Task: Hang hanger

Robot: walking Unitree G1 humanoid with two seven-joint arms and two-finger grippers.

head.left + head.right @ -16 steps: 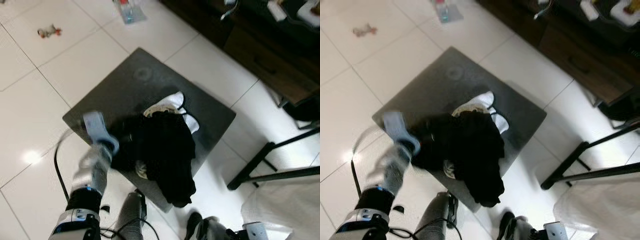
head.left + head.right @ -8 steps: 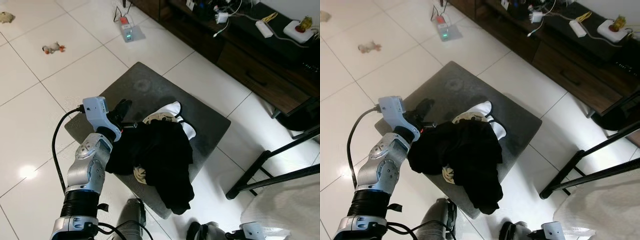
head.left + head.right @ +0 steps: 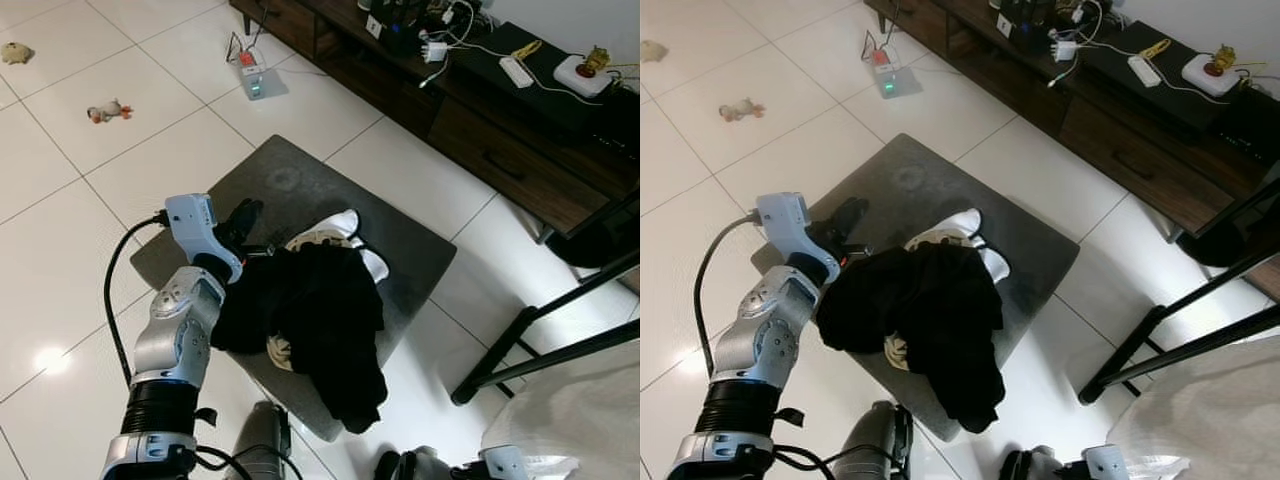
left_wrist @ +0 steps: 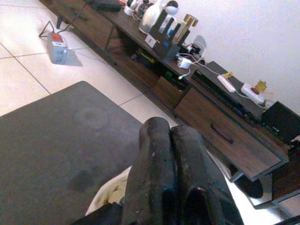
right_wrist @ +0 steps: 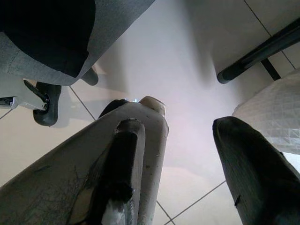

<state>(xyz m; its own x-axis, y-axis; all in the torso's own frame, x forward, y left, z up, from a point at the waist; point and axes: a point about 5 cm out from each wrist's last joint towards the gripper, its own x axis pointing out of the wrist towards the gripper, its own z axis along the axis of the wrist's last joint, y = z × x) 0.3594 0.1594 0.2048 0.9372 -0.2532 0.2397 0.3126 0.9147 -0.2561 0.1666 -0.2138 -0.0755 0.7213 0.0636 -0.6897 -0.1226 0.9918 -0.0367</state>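
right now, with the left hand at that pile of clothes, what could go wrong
The left hand is shut beside the black clothes on the grey padded stool. No hanger can be made out, so it may be buried; a pull could drag the whole pile and the white garment along. The arm's black cable loops loosely and might snag.

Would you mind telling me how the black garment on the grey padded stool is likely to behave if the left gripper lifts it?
The black garment lies crumpled, so it will probably sag and unfold. One edge drapes off the grey padded stool, so it may drag. The left gripper, fingers together at its edge, would likely lift just a fold.
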